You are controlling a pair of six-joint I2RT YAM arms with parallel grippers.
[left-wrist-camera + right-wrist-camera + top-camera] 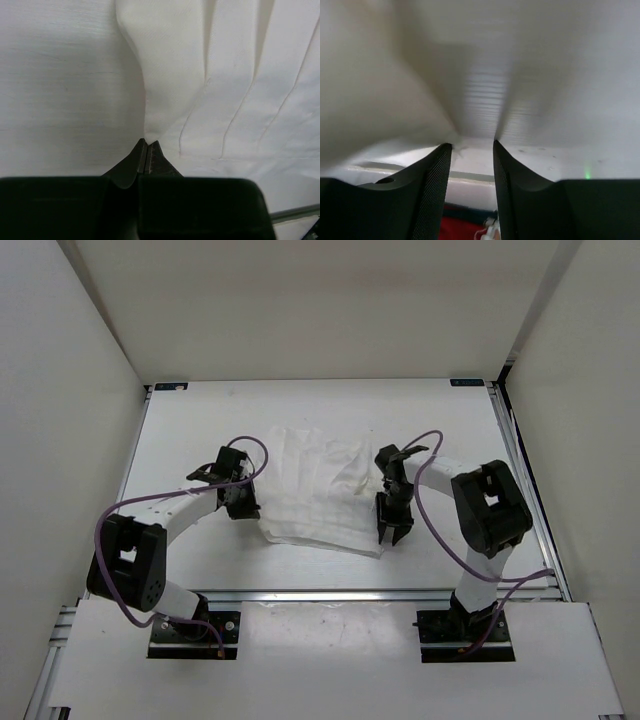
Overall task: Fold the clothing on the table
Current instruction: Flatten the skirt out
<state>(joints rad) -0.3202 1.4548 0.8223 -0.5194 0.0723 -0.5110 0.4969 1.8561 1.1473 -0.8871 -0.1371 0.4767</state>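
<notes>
**A:** Where is the clothing?

**B:** The soft, wrinkled white fabric garment [320, 490] lies spread near the middle of the flat matte white table with silver rails [450, 420], between the two arms.

**A:** What is the left side doing?

**B:** The black left gripper [147, 145] sits low at the garment's left edge. Its fingers are pressed tight together. The tips touch the spot where the cloth's edge curves down to its near corner. I cannot tell whether a sliver of fabric is caught between them.

**A:** And the right?

**B:** The black right gripper [472, 145] points down at the garment's near right corner. Its ribbed fingers [437, 170] stand apart with a clear gap between them. That wrist view is blurred: there is a white surface with faint stripes beyond the tips, and I cannot say whether it is cloth or table.

**A:** Anything else in view?

**B:** A thin purple cable [105, 520] loops along each arm, and plain white walls [300, 300] close in the table
</notes>
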